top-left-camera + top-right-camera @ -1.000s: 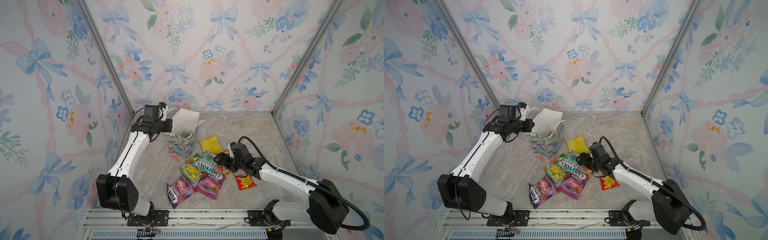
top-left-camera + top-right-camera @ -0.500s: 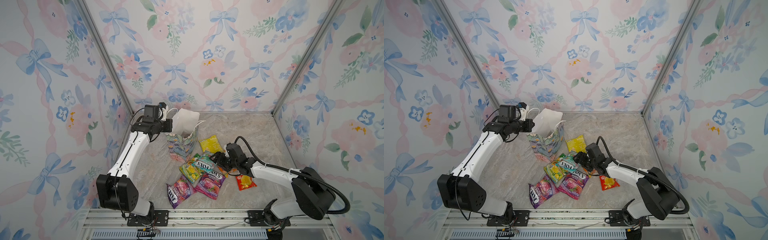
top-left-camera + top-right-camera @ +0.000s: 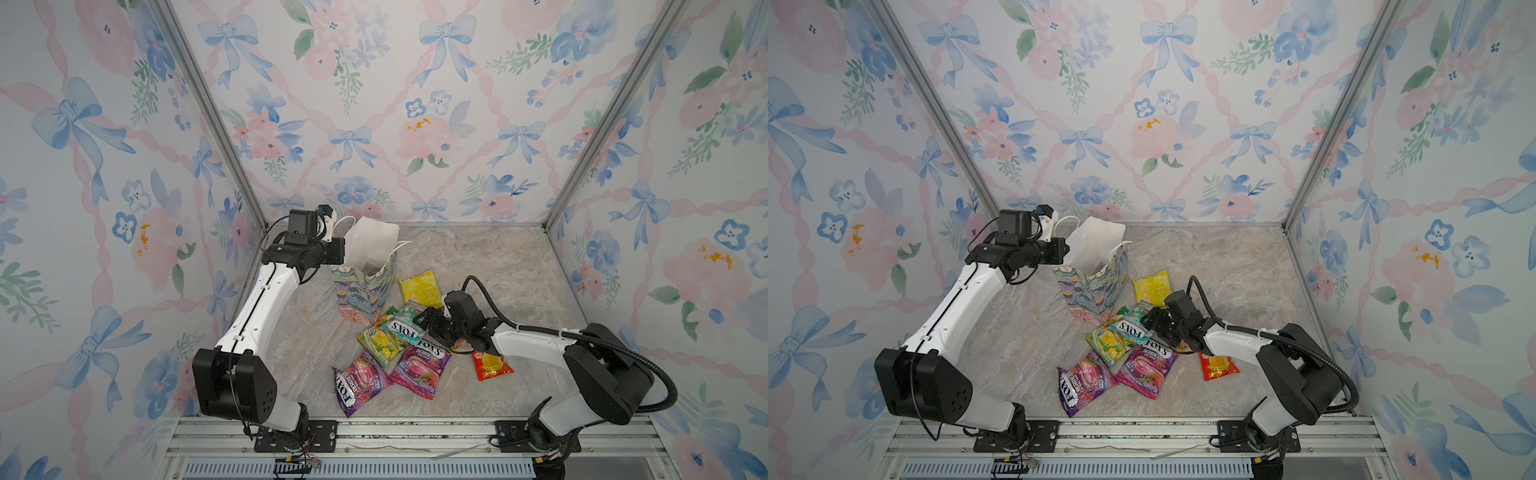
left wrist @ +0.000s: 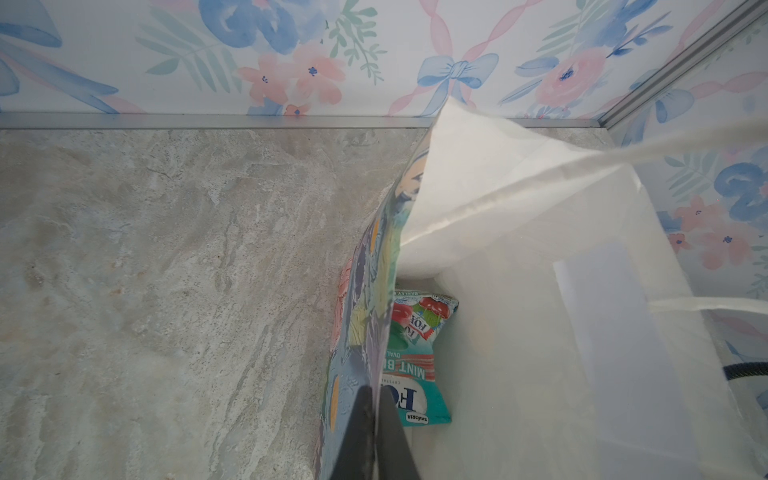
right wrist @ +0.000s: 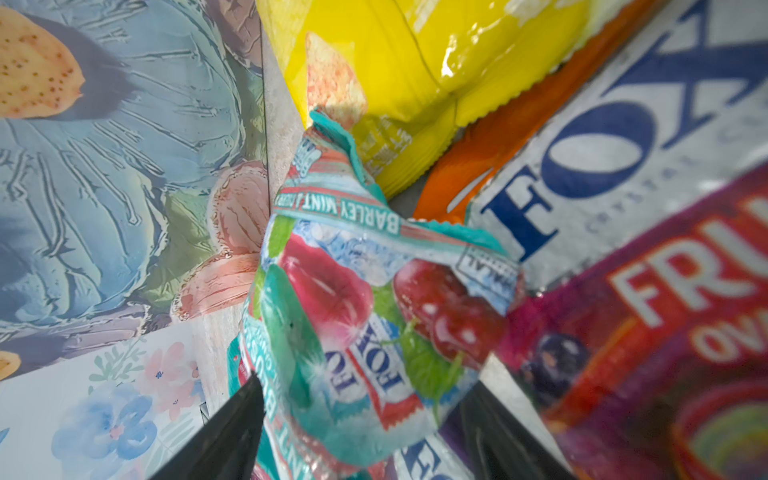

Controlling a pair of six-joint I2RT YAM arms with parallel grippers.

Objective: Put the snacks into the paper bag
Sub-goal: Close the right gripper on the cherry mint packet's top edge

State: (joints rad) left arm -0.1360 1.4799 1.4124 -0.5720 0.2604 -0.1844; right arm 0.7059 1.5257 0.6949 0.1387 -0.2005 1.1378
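Several glossy plastic snack pkts lie loose on the grey marble-look tabletop [image 3: 478, 257], bunched just beside the upright floral-print paper bag [image 3: 365, 286] w/ its white inside. The crumpled teal FOX'S mint packet [image 5: 361, 299] sits right btwn the fingers of the right gripper [image 5: 363, 384]. One dark finger [image 5: 232, 428] is at one edge and the other at the opposite edge. Jaws stand wide, astride the packet; can't tell if the pads press it.

In both top views the right gripper is low over the middle of the pile, near the plain yellow packet [image 3: 419, 286]. An orange FOX'S packet [image 5: 469, 166] lies partly under the others. The green-yellow FOX'S packet [image 3: 380, 341], purple FOX'S berries packet [image 3: 419, 365] and second purple packet [image 3: 359, 380] lie toward the front edge. The small red-yellow packet [image 3: 490, 365] is a bit apart, beside the right arm.

The left gripper [image 4: 374, 401] is pinched tight on the bag's side wall near the rim, one finger outside, one inside; the bag's mouth gapes. Another teal mint packet [image 4: 415, 361] lies inside the bag, at the bottom.
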